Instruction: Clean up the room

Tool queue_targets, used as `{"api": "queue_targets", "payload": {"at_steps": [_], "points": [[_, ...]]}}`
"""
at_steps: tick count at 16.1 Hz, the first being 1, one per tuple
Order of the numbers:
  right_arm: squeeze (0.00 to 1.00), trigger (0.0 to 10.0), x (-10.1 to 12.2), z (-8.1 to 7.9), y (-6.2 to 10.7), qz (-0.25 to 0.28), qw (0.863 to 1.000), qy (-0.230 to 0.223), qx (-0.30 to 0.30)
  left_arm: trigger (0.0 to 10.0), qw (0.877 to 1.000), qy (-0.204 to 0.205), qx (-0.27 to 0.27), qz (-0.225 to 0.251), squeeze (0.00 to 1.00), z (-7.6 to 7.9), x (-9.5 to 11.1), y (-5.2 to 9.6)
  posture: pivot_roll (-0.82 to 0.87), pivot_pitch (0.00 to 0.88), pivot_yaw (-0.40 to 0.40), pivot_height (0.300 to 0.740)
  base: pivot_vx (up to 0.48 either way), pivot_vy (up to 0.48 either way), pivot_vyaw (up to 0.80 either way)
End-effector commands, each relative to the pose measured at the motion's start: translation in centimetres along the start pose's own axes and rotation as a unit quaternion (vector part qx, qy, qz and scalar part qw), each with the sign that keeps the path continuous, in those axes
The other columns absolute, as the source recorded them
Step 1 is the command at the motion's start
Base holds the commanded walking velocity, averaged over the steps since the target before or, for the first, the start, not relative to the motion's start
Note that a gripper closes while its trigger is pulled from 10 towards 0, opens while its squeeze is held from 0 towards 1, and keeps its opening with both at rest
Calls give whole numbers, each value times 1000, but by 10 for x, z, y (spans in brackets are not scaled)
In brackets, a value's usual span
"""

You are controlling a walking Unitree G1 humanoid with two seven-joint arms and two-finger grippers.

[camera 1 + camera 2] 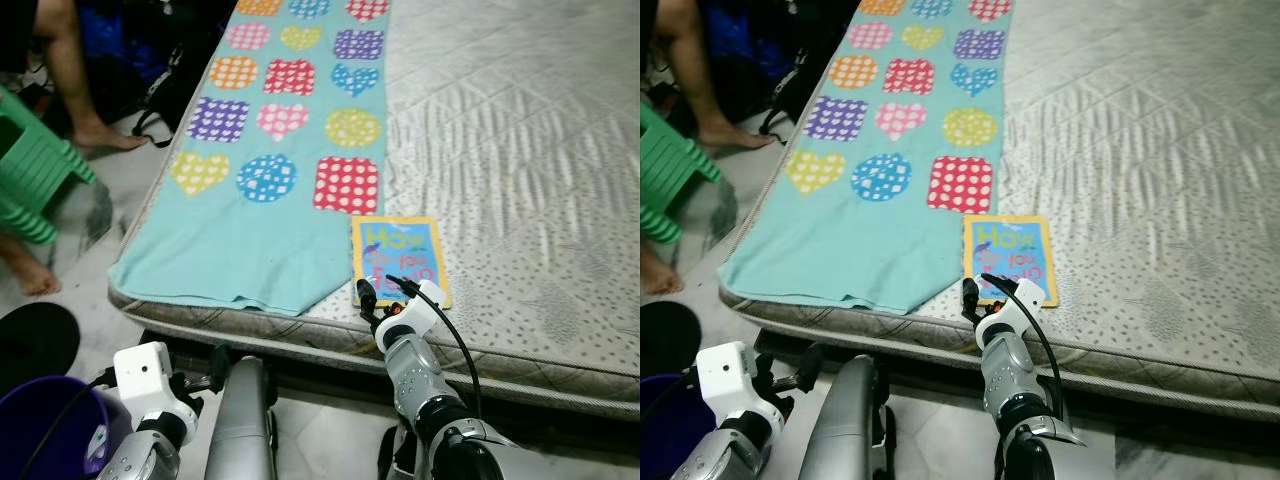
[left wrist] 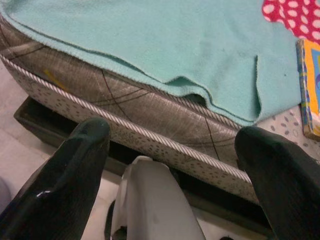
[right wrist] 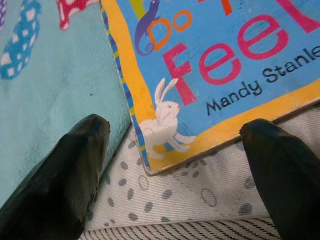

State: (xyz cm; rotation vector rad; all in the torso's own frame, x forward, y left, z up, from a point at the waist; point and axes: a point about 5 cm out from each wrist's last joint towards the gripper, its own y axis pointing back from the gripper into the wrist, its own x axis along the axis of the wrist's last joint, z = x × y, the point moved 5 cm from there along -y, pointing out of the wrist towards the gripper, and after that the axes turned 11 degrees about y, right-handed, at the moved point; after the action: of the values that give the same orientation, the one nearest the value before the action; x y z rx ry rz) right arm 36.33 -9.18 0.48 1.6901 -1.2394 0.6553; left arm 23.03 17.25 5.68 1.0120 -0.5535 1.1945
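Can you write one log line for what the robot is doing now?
right gripper: open, at book corner | left gripper: open, low by mattress | book: flat, ungrasped

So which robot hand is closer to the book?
Right. The right gripper hovers open at the book's near corner; the left gripper is open, low beside the mattress, farther off.

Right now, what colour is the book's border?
Yellow-orange border on the book, clearest in the right wrist view.

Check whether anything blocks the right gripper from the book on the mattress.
Nothing visible does. The open right gripper hovers at the near corner of the book, with that corner between its fingers. The blanket lies beside the book.
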Motion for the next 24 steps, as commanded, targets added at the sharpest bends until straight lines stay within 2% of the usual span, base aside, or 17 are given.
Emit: {"api": "queue_targets", "payload": {"at_steps": [1, 3, 7, 8, 10, 11, 13, 18, 23, 24], "points": [[0, 10000, -13, -9, 2, -19, 1000, -2, -1, 10000, 1000, -4, 10, -11, 0, -2, -1, 5, 346, 258, 75, 601, 0, 0, 0], [0, 10000, -13, 2, 3, -17, 999, -3, -31, 10000, 1000, -6, 7, -18, 0, 2, 2, 7, 352, 261, 86, 601, 0, 0, 0], [0, 10000, -15, 3, 5, -15, 999, 0, -42, 10000, 1000, -7, 11, -26, 0, 1, 1, 11, 356, 266, 94, 601, 0, 0, 0], [0, 10000, -17, 3, 5, -17, 999, -11, -46, 10000, 999, -6, 11, -31, 0, 2, 1, 12, 356, 267, 94, 601, 0, 0, 0], [0, 10000, -23, -2, 6, -26, 998, -26, -44, 10000, 999, -1, 12, -39, 0, 3, -3, 13, 362, 271, 97, 601, 0, 0, 0], [0, 10000, -25, -12, 5, -32, 996, -70, -41, 10000, 999, 11, 17, -42, 0, 2, -4, 15, 363, 273, 98, 601, 0, 0, 0], [0, 10000, -26, -16, 5, -35, 995, -82, -39, 10000, 999, 16, 18, -44, 0, 2, -4, 15, 364, 274, 100, 601, 0, 0, 0], [0, 10000, -44, -29, 10, -60, 982, -172, -44, 10000, 998, 39, 24, -52, 0, 2, -5, 16, 369, 276, 106, 601, 0, 0, 0], [0, 10000, -56, -55, 13, -78, 972, -220, -15, 10000, 997, 46, 28, -58, 0, 2, -7, 16, 367, 280, 107, 601, 0, 0, 0], [0, 9608, -57, -57, 14, -80, 970, -229, -15, 10000, 997, 47, 28, -59, 0, 2, -8, 16, 366, 279, 107, 601, 0, 0, 0]]}}
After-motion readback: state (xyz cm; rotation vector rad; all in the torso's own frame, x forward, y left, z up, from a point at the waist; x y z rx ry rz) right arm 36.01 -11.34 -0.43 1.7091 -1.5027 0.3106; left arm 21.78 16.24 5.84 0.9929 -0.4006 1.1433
